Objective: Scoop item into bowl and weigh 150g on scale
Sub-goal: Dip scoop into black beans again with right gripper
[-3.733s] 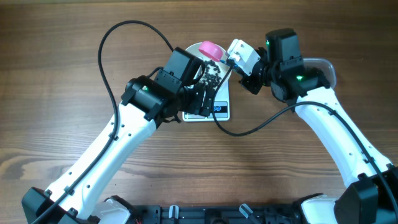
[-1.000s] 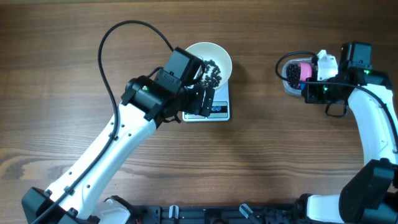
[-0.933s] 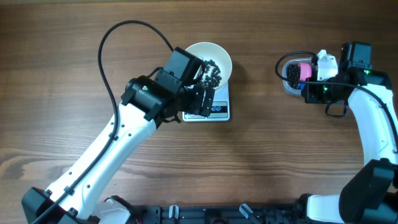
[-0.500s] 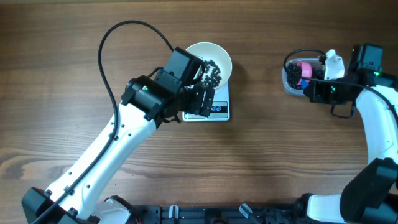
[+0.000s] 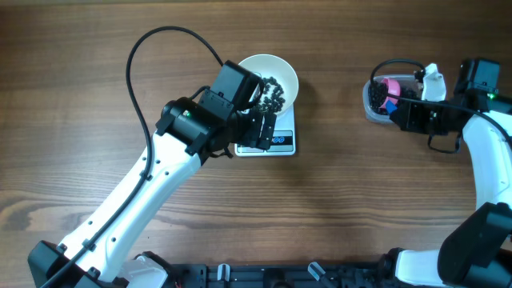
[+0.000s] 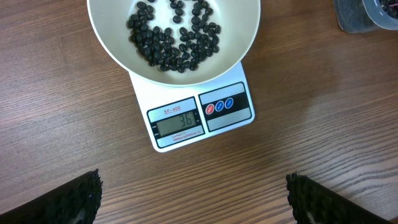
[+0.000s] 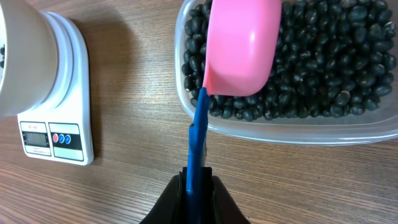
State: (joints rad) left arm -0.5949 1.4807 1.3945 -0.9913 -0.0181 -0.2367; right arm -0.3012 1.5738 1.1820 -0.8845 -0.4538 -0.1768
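Black beans (image 6: pixel 177 34), just a loose scatter of them, sat in the bottom of the white bowl (image 6: pixel 239 31). The bowl sat right on top of the scale (image 6: pixel 227 127), overhanging its back edge, and the display (image 6: pixel 180 121) on the scale's front read 36. The left gripper (image 6: pixel 194 200) hovered just in front of the scale, on the display side. Its fingers were spread wide with nothing between them, touching neither bowl nor scale. Well off to the right of the scale was the clear tub (image 7: pixel 280 130), with a much bigger heap of the same beans in it. The right gripper (image 7: pixel 194 186) was clamped tight on the blue handle (image 7: pixel 198 130) of the pink scoop (image 7: pixel 242 43). The scoop's cup hung over the end of the tub nearest the scale. Honestly couldn't tell if the scoop had anything in it.
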